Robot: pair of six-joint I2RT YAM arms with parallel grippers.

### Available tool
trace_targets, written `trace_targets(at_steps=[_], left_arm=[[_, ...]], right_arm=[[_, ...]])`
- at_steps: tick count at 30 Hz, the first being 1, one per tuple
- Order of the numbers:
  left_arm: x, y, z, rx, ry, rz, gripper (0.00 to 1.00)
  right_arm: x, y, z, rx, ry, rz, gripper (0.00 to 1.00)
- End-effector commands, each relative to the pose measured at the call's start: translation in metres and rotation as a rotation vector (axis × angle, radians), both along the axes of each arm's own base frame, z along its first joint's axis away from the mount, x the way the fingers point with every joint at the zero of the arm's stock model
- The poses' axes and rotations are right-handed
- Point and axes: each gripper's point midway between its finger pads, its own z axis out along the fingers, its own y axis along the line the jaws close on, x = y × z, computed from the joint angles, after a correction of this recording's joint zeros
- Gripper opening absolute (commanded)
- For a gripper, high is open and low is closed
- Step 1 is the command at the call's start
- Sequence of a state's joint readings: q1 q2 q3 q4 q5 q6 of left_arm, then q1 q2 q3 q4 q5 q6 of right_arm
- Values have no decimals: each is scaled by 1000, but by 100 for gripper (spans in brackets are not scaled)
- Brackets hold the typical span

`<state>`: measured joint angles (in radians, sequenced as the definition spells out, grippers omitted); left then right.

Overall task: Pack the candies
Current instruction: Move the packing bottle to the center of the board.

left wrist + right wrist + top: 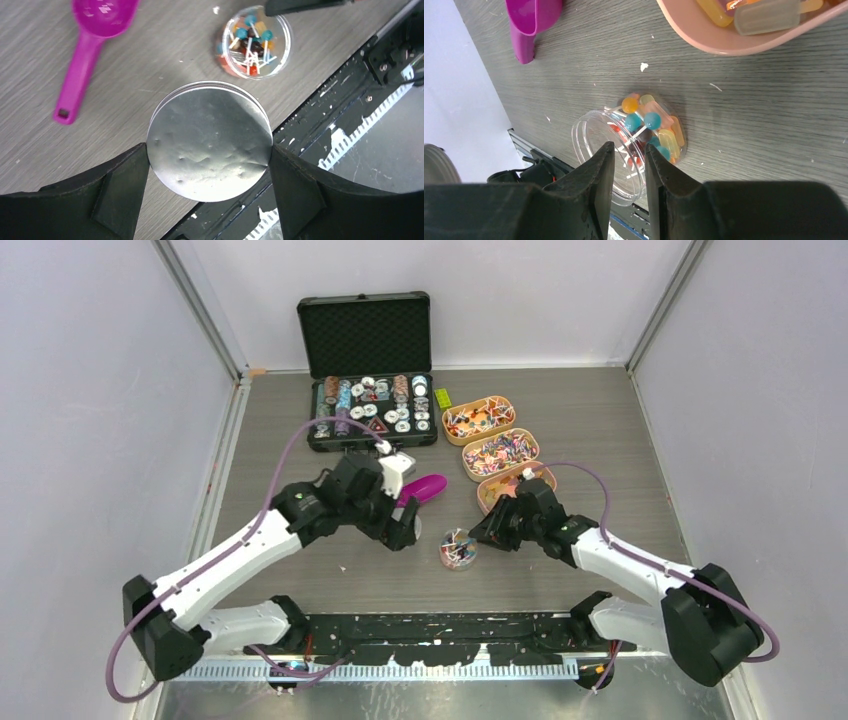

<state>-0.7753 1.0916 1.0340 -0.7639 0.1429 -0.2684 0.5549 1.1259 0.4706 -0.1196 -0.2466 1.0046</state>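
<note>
Left gripper (209, 150): fingers are spread wide and are clasping a round metal lid (210, 130) by its two opposite edges, holding it above the table (165, 60) near its front edge.
Right gripper (630, 150): fingers are straddling the rim of the clear jar (594, 135), with only a narrow gap between them; cannot tell whether they are pinching the wall.
Clear jar: is sitting uncovered on the table, between the two grippers.
Candies (651, 125): are filling the jar, showing blue ball lollipops on white sticks plus orange, yellow and pink pieces.
More candies: are lying in three oval trays (480, 418) in a row, beyond the right gripper.
Magenta scoop (90, 40): is lying on the table beside the jar, apart from it.
Poker chip case (370, 410): is standing open at the table's far edge.
</note>
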Motion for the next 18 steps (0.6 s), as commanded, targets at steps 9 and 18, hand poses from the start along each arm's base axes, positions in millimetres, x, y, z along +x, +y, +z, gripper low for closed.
trace_targets(at_steps=[9, 18], left_arm=[[-21, -91, -10, 90, -77, -171, 49], [-15, -124, -30, 183, -107, -221, 55]], right_arm=[[13, -49, 59, -138, -232, -163, 74], [-8, -119, 114, -183, -473, -381, 89]])
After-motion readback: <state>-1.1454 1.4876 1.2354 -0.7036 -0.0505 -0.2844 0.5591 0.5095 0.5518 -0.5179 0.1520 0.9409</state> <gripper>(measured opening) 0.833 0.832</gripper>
